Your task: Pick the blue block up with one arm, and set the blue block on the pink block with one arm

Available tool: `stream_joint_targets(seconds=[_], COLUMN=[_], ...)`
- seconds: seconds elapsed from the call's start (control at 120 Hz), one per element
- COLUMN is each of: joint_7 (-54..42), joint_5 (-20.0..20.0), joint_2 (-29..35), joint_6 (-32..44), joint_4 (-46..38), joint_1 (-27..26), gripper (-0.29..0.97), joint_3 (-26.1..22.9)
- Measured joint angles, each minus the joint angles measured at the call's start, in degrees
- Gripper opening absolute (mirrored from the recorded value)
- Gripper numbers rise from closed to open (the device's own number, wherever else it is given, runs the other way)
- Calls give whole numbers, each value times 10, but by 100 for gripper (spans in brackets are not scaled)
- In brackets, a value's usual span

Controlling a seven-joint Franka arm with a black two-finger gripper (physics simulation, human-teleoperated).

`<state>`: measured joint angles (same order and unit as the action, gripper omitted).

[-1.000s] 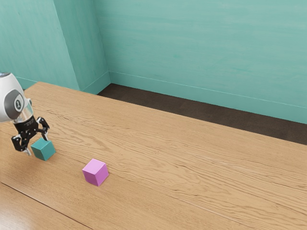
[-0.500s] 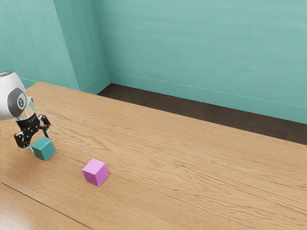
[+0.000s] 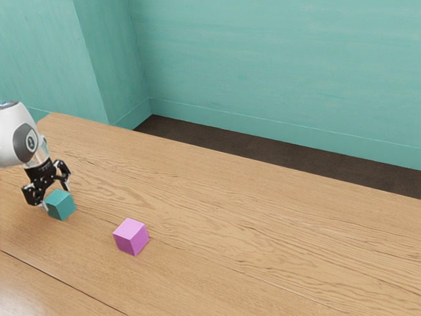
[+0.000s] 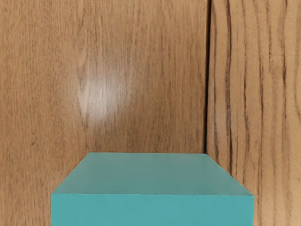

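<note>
The blue block (image 3: 60, 204), teal in colour, rests on the wooden table near the exterior view's left edge. My gripper (image 3: 45, 195) hangs open right over its upper left side, with black fingers spread and the block close beneath them. In the wrist view the blue block (image 4: 153, 188) looms large just under my hand, its top face flat. The pink block (image 3: 131, 236) sits on the table, a short way to the exterior view's right of the blue block and nearer the front edge.
The wooden table (image 3: 263, 217) stretches wide toward the exterior view's right. A seam between boards (image 4: 207, 75) runs through the wood beside the blue block. Teal walls and a dark floor strip (image 3: 296, 155) lie behind the table.
My hand has shifted slightly toward the exterior view's right, closer over the blue block. Neither block has moved.
</note>
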<state>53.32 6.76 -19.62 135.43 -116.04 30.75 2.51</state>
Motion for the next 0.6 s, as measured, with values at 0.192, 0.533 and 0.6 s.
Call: stream_joint_targets(seconds=[0.192, 0.533, 0.6], joint_7=[-6, -18, -20], joint_5=[10, 23, 24], joint_2=[-11, -12, -12], joint_6=[1, 3, 5], joint_4=[3, 3, 2], joint_1=[5, 6, 6], gripper=[68, 68, 68], joint_3=[0, 0, 0])
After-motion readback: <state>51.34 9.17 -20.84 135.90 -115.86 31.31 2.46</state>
